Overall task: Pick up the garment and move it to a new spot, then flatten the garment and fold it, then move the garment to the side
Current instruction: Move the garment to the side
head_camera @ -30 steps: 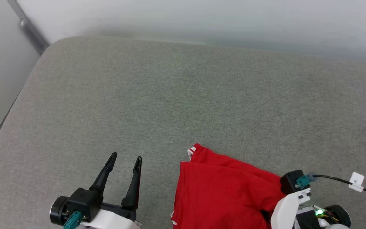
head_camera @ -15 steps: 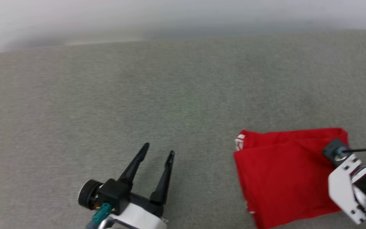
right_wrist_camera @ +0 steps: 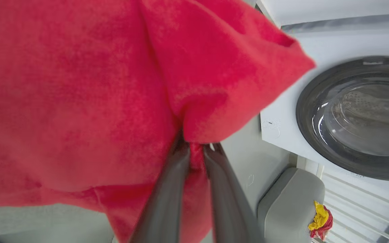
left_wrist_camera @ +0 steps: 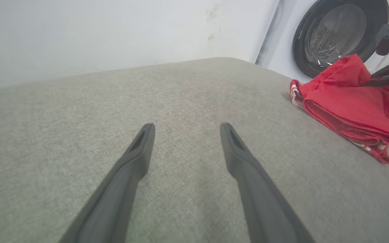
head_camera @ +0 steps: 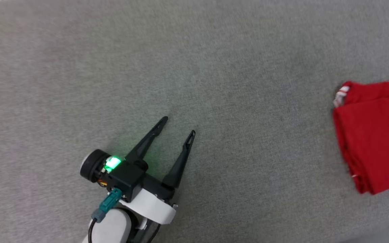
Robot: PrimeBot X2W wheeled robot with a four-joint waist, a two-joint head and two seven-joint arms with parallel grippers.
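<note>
My left hand (head_camera: 179,125) hangs low over the grey fabric-covered counter (head_camera: 214,67). Its two dark fingers are spread wide and empty, and a green light (head_camera: 112,163) glows on its wrist. The garment (head_camera: 373,135) lies well off to that hand's right, near the counter's edge. It is a folded red bundle with a bit of red-and-white striped trim (head_camera: 341,95) at the corner facing the left hand. My right hand (right_wrist_camera: 197,146) is pinched narrow on a fold of the red cloth. In the left wrist view that fold rises in a peak where the fingers grip it, while the rest of the bundle rests on the counter. Just beyond the right hand's fingertips stands a white washing machine (right_wrist_camera: 360,114) with a dark round door. A small yellow-and-red cloth (right_wrist_camera: 320,216) sits lower down to the right. I cannot make out any lettering on the garment from here.
</note>
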